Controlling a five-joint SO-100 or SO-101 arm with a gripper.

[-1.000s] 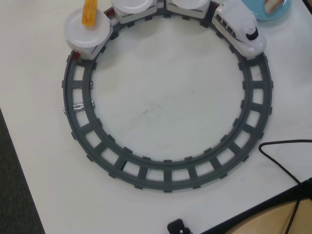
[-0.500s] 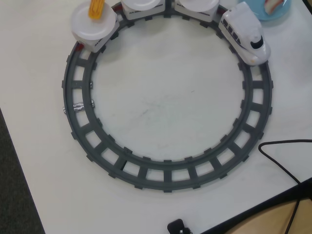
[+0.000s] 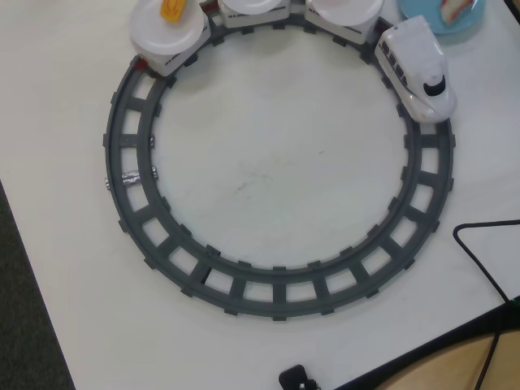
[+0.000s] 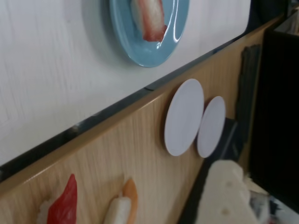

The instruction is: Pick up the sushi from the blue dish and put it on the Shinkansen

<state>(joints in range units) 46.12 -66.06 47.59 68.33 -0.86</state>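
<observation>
Overhead, Shinkansen [image 3: 418, 69] nose toward lower right

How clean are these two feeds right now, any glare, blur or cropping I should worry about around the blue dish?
Wrist view: tilted, slightly soft, a bright glare streak on the blue dish beside the sushi; the pale blob at bottom right is out of focus. Overhead view: even light, sharp, faint shadows, but the blue dish is cropped at the top edge.

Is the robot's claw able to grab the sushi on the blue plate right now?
Probably yes. The sushi lies uncovered on the blue dish, alone, with bare table beside it. The wrist view catches it only partly, at the top edge, and the jaws hardly show, so I can't be sure.
</observation>
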